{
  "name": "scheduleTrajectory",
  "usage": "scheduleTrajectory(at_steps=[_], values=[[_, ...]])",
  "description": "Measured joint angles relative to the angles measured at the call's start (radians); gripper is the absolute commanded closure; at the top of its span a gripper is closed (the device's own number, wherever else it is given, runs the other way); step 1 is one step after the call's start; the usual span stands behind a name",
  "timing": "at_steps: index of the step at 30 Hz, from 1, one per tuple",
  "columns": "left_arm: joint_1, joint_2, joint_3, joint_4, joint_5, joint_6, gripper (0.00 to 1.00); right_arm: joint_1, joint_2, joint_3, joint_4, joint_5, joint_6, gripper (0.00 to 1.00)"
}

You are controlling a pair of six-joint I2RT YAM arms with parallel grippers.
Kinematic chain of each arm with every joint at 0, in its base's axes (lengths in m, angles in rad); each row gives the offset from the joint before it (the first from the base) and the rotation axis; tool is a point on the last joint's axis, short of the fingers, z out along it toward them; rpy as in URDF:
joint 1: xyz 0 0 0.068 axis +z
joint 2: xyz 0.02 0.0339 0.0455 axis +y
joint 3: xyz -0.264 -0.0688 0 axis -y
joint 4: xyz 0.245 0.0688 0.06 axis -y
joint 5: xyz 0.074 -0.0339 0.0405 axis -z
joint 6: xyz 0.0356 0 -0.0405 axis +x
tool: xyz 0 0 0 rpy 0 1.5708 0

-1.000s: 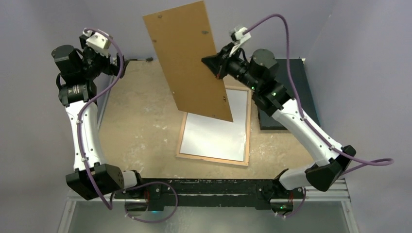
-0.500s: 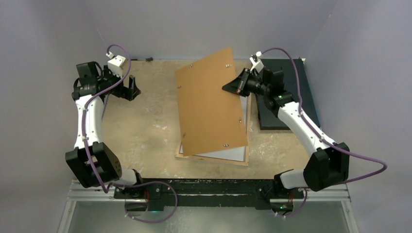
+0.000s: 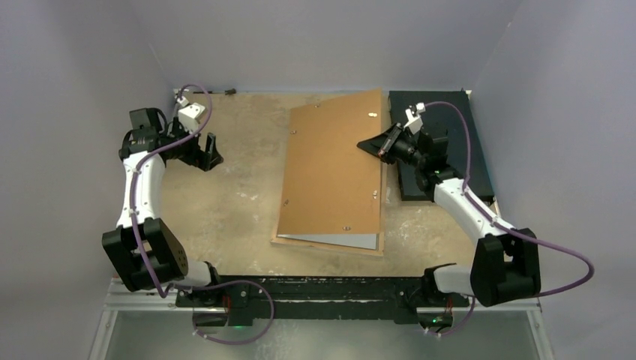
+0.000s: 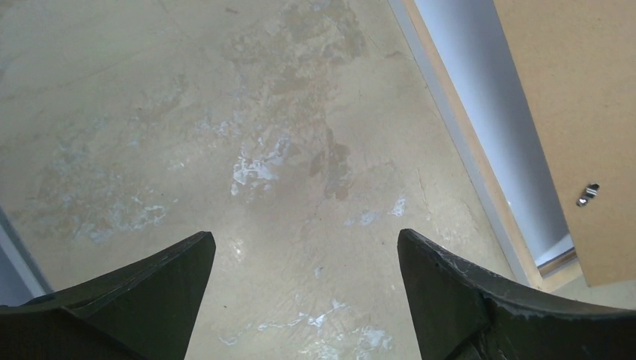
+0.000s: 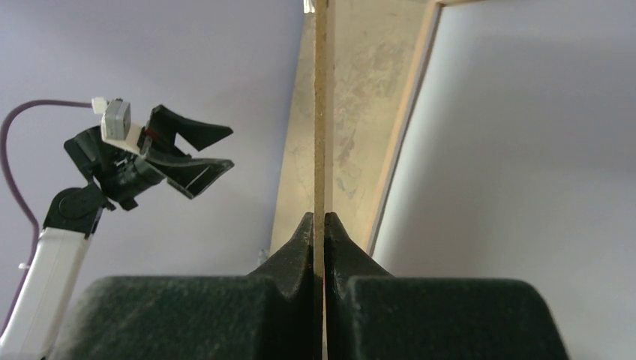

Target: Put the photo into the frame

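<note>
My right gripper is shut on the right edge of the plain brown backing board. The board is held tilted in the air above the frame, slightly skewed and reaching past its far end. The right wrist view shows the board edge-on between my shut fingers. The frame lies back up, its light wood rail around a white sheet. Only a strip of that sheet shows at the near end. The photo's dark picture side is not in view. My left gripper is open and empty over bare table, left of the frame.
A black mat lies at the back right, partly under my right arm. The beige tabletop is worn with pale patches. Grey walls close in at the left, back and right. A small metal clip sits on the board.
My right gripper has lowered the backing board from steeply tilted in the air to a lower tilt, still well above the frame, covering the white sheet. My left arm has come down toward the table.
</note>
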Motion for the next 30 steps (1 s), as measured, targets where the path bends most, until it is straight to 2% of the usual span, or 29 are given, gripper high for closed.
scheduleTrajectory(at_steps=[11,30], values=[[-0.083,0.003,-0.075,-0.037,-0.021,-0.003,0.07,-0.065,0.085,-0.084,0.124,0.020,0.033,1.00],[-0.090,0.018,-0.077,-0.041,-0.074,-0.002,0.09,-0.078,0.188,-0.159,0.235,-0.005,0.055,1.00]])
